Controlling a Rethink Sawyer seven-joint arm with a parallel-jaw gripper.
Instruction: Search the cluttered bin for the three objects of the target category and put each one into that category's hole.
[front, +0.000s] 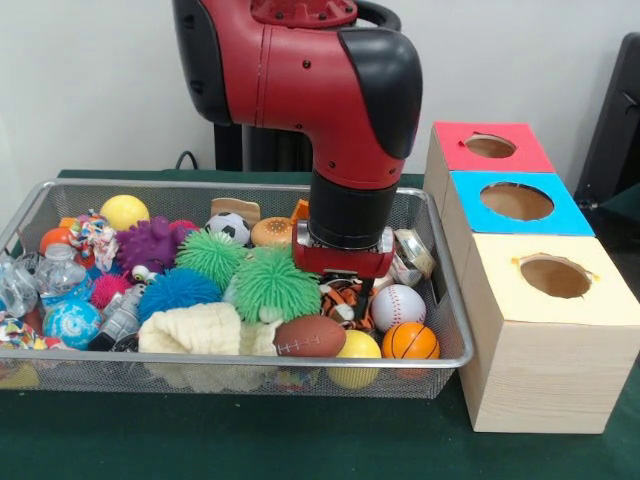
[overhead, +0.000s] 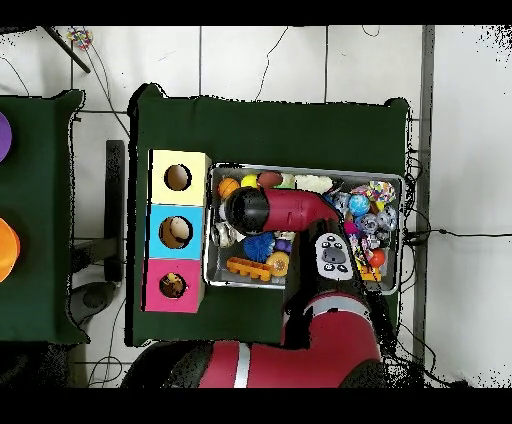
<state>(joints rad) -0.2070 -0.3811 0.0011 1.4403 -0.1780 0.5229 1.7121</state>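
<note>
Nearest the camera is the green table (front: 250, 440), and on it the front wall of the wire mesh bin (front: 230, 375), with three wooden boxes to its right. The closest box has a yellow top with its hole (front: 555, 275); behind it come the blue-topped hole (front: 517, 201) and the red-topped hole (front: 490, 146).

Along the bin's front edge lie a brown toy football (front: 310, 337), a yellow ball (front: 357, 346) and an orange basketball (front: 410, 341). Just behind them sit a white baseball (front: 398, 307) and a tiger-striped toy (front: 345, 300). Further back are green spiky balls (front: 275, 283), a blue spiky ball (front: 178, 290), a purple one (front: 148, 243) and a soccer ball (front: 229, 227).

The end effector (front: 358, 297) is lowered into the right part of the bin, down among the tiger-striped toy and the baseball. This looks like the search-and-pick step; which category is wanted cannot be read here, though the sports balls clustered near the end effector are a plausible set. Whether it is clenched, released or grasping something I cannot tell: only a dark stub shows below the red wrist block, and the overhead view covers it with the arm (overhead: 290, 210).

If a ball is taken, the next move calls for a clean lift clear of the bin wall, then a carry right to the matching hole.

The bin's left end is cut off, and items beneath the arm are hidden.
</note>
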